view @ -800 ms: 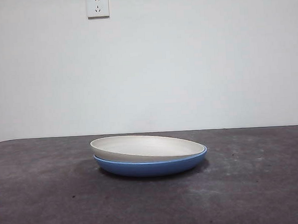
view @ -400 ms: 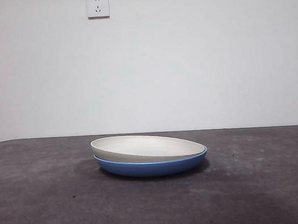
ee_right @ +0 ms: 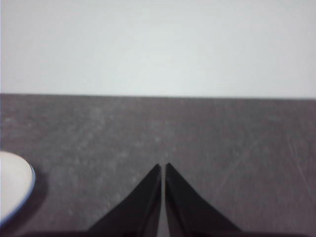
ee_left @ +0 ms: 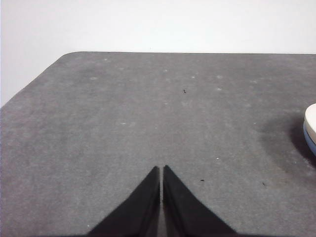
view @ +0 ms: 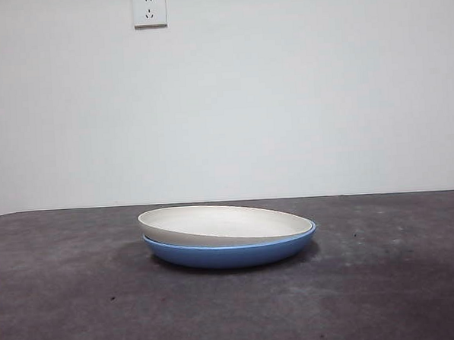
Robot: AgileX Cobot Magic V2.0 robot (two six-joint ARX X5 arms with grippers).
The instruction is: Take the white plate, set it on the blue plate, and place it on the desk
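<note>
Left pincer clenched, nothing in it, hanging over bare table, plates well off to one side at the frame edge. Right pincer likewise clenched and empty, apart from the plates. White plate sits nested in the blue plate, slightly tilted, rim higher on one side. Stack rests mid-table. Wall socket behind.

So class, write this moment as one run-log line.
white plate tilted in blue plate | both on desk | left end effector shut, empty | right end effector shut, empty
</note>
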